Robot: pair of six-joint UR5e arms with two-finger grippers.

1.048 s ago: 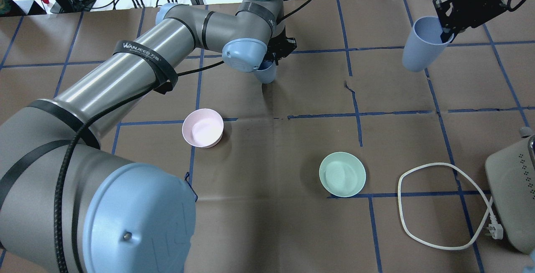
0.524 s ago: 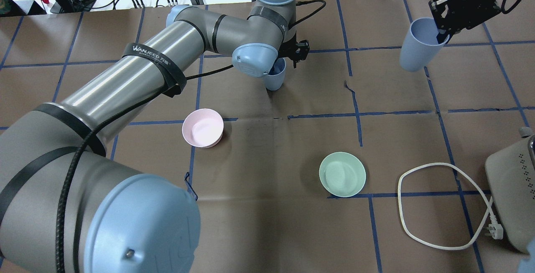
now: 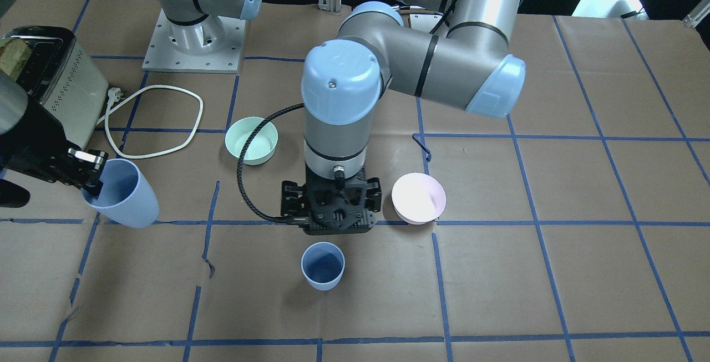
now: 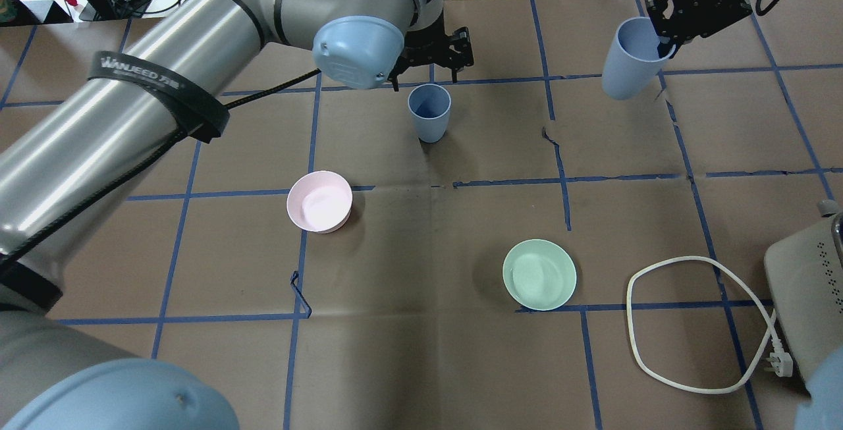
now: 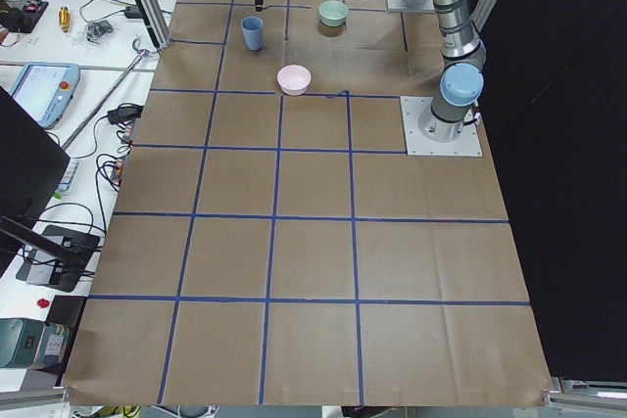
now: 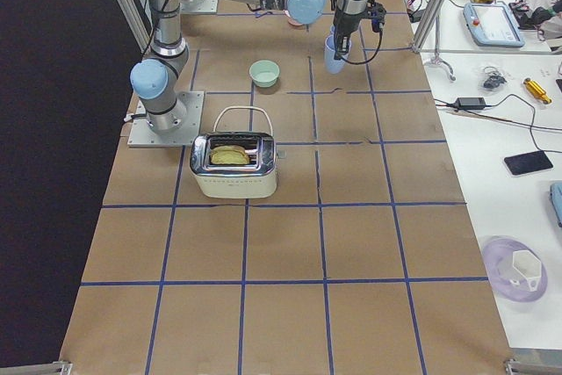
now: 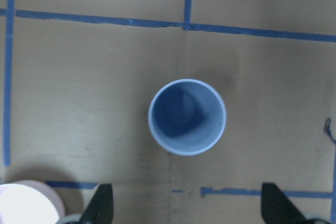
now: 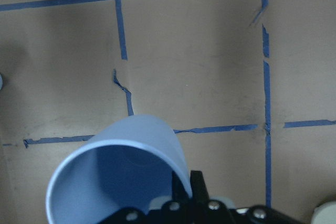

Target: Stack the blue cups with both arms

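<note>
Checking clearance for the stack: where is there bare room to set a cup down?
Bare paper lies between the standing blue cup and the held blue cup in the right gripper, and between the pink bowl and the green bowl. It is crowded by the white cord and toaster.

- Standing cup (image 4: 429,112) and lifted cup (image 4: 627,58): pale periwinkle blue
- Pink bowl (image 4: 319,201): pale, plain; green bowl (image 4: 539,274): mint
- Table (image 4: 421,364): brown, with a blue line grid
- Cord (image 4: 681,259): white
</note>
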